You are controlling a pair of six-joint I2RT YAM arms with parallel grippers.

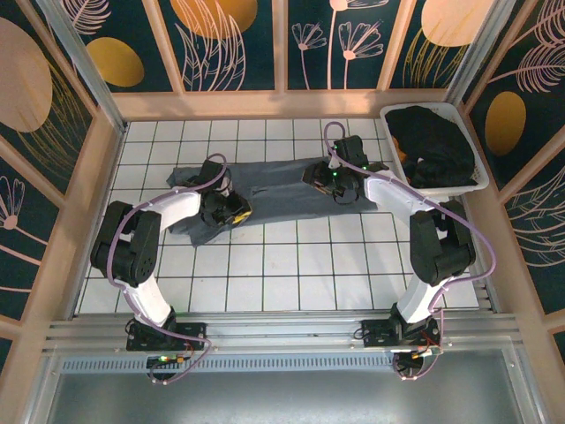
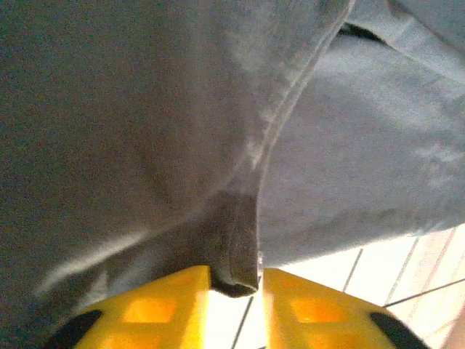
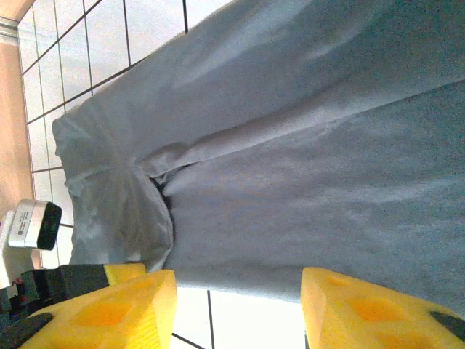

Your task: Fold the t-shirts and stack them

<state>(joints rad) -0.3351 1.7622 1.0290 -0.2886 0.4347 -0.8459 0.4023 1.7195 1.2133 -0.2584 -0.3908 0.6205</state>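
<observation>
Robotics lab test cell: a left arm [image 1: 146, 256] and a right arm [image 1: 437, 252] are bolted to an aluminium rail [image 1: 282, 329] at the near edge of a white, grid-lined bench [image 1: 300, 274]. Wood-framed walls with dark floral panels [image 1: 234, 44] box the bench in like a stage set. A blue-grey t-shirt [image 1: 278, 185] lies spread on it, and a white bin [image 1: 459, 188] of black t-shirts [image 1: 433, 141] sits at the far right corner.
</observation>
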